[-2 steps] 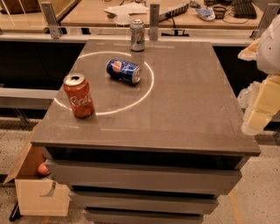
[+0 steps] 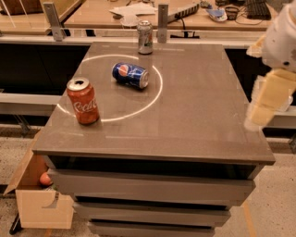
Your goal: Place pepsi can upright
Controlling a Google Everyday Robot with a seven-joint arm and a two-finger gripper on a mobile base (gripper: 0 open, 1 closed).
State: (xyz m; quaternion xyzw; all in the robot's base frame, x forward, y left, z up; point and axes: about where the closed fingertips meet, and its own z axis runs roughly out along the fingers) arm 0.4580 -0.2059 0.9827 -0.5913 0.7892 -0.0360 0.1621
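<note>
The pepsi can (image 2: 130, 75) is dark blue with the round logo showing. It lies on its side inside a white circle on the grey-brown table (image 2: 199, 115), towards the back left. My gripper (image 2: 261, 111) is cream-coloured and hangs at the right edge of the view, over the table's right edge. It is far to the right of the pepsi can and holds nothing that I can see.
A red Coca-Cola can (image 2: 83, 101) stands upright at the table's front left. A silver-grey can (image 2: 144, 37) stands upright at the back edge. An open cardboard box (image 2: 39, 194) sits on the floor at the lower left. A cluttered desk (image 2: 138, 11) lies behind.
My gripper has shifted slightly left and up at the right edge. The cans have not moved.
</note>
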